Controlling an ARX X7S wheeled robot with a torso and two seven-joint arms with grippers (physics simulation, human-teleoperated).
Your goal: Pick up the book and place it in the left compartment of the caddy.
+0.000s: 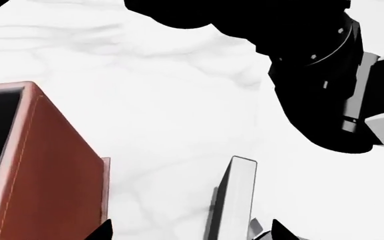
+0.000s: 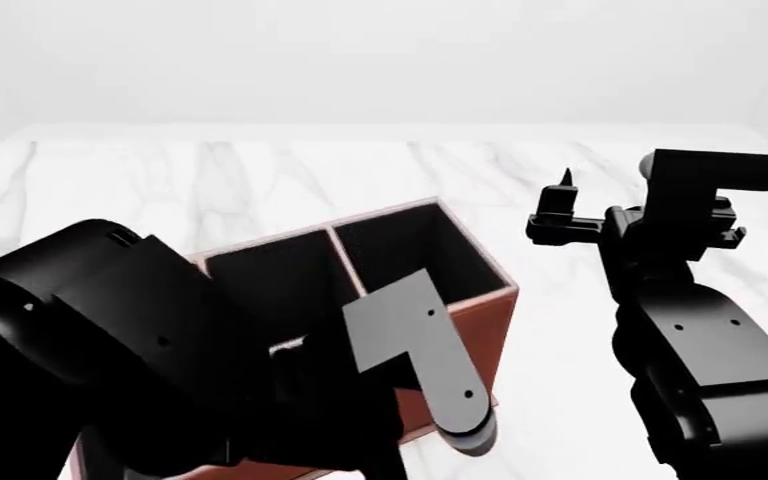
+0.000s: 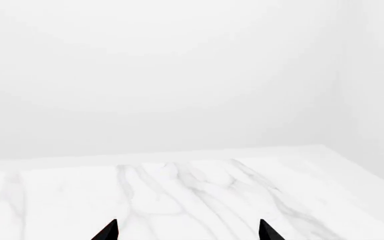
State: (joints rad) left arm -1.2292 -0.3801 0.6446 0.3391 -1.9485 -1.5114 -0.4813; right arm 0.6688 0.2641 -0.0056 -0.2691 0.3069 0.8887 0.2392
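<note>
The book (image 1: 237,197) stands on edge on the white marble table (image 1: 152,90), with a dark grey cover and a pale face. My left gripper (image 1: 192,233) is open, its two black fingertips (image 1: 104,232) on either side of the book and not touching it. The reddish-brown caddy (image 1: 52,170) stands beside it, with part of one black interior showing; I cannot tell which compartment. In the head view the caddy (image 2: 480,300) shows two open compartments; my left arm hides the book and the low end. My right gripper (image 2: 560,205) is open and empty, raised over the table (image 3: 186,233).
My right arm's black links (image 1: 325,85) hang over the table close beyond the book. My left arm (image 2: 117,350) covers the near part of the caddy in the head view. White marble (image 2: 224,180) stretches behind the caddy to a white wall.
</note>
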